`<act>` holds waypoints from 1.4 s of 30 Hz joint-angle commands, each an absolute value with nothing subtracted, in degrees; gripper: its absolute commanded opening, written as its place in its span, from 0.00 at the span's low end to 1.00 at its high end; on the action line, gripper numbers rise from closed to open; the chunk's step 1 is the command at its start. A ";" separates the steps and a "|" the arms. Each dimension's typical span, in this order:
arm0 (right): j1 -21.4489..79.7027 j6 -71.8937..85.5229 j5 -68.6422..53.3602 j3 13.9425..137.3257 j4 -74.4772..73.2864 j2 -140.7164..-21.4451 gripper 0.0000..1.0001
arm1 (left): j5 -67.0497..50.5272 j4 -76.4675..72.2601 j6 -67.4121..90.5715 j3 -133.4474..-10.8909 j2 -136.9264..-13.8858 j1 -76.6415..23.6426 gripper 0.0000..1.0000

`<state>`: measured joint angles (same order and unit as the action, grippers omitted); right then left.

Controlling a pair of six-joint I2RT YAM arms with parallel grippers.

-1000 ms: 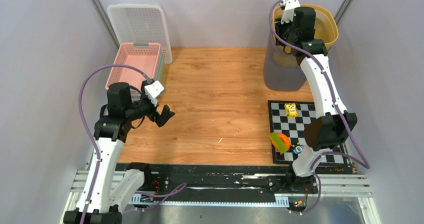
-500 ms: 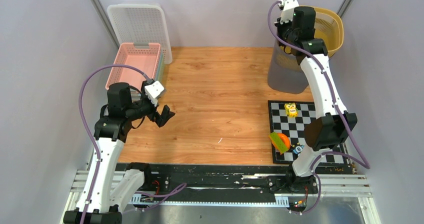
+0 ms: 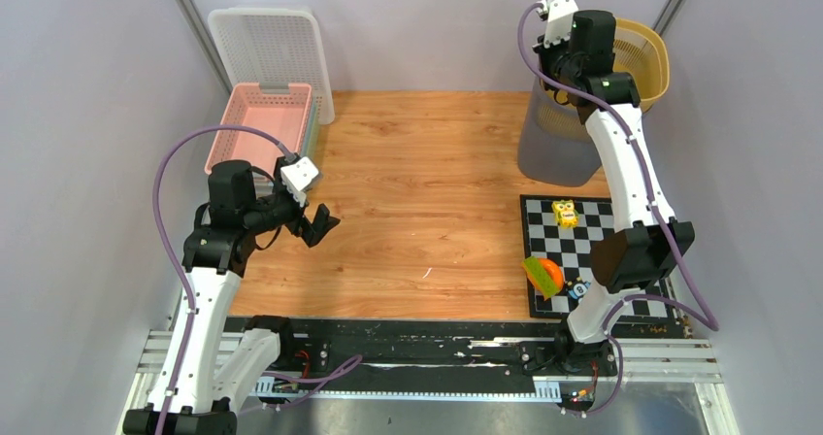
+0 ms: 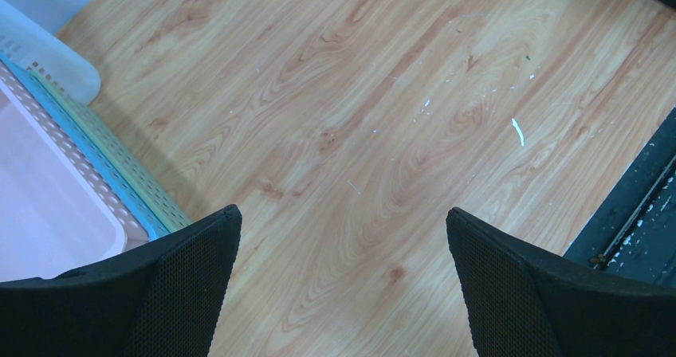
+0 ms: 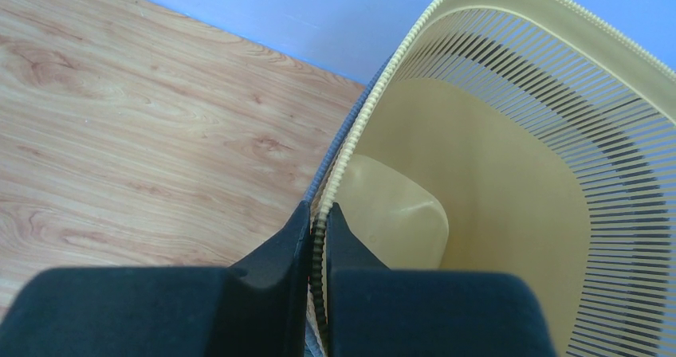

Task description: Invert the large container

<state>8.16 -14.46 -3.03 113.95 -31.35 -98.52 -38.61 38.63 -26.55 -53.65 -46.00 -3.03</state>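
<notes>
The large container is a yellow slatted basket nested in a grey one at the table's far right. It is tilted, its mouth toward the right. My right gripper is shut on the left rim. In the right wrist view the two fingers pinch the yellow and grey rims, and the yellow inside fills the right. My left gripper is open and empty above bare wood at the left; its fingers stand wide apart.
A pink basket on stacked trays and a white tray leaning on the back wall stand at far left. A checkerboard mat at near right carries a yellow toy and an orange-green toy.
My right gripper has closed on the container's rim and barely moved. The left arm has not moved.
</notes>
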 commanded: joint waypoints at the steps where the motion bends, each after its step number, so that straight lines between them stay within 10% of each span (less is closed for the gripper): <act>1: 8.61 -20.70 -2.65 117.95 -25.99 -94.87 0.02 | -39.64 37.52 -26.63 -53.17 -45.38 -2.86 1.00; 42: 9.74 -37.00 -2.52 121.10 -22.97 -91.58 0.02 | -39.76 37.57 -26.76 -53.17 -45.29 -2.83 1.00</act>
